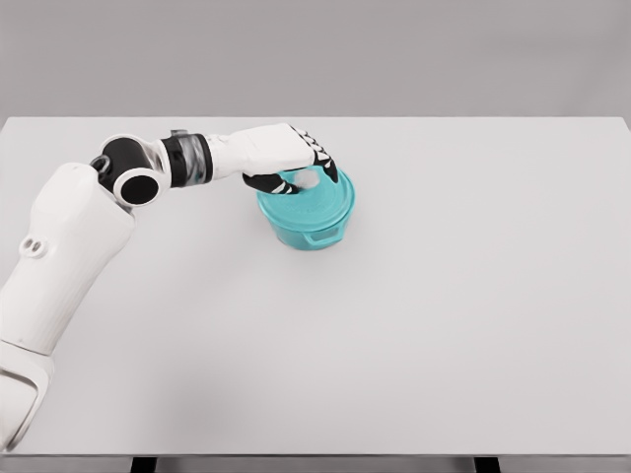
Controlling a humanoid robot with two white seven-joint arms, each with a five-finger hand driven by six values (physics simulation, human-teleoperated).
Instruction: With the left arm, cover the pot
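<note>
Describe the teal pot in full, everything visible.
The teal pot is a small round vessel, plastic-looking, standing upright on the white table, left of centre toward the far side. A matching teal lid lies flat on its rim, and a loop handle juts from its near side. The left hand is over the lid's far edge, fingers curled at a pale knob; the far wall is hidden.

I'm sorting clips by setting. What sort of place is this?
Likely a bare simulated test bench, not a real kitchen: a plain white table against a blank grey wall, holding only a teal pot under the left hand.
</note>
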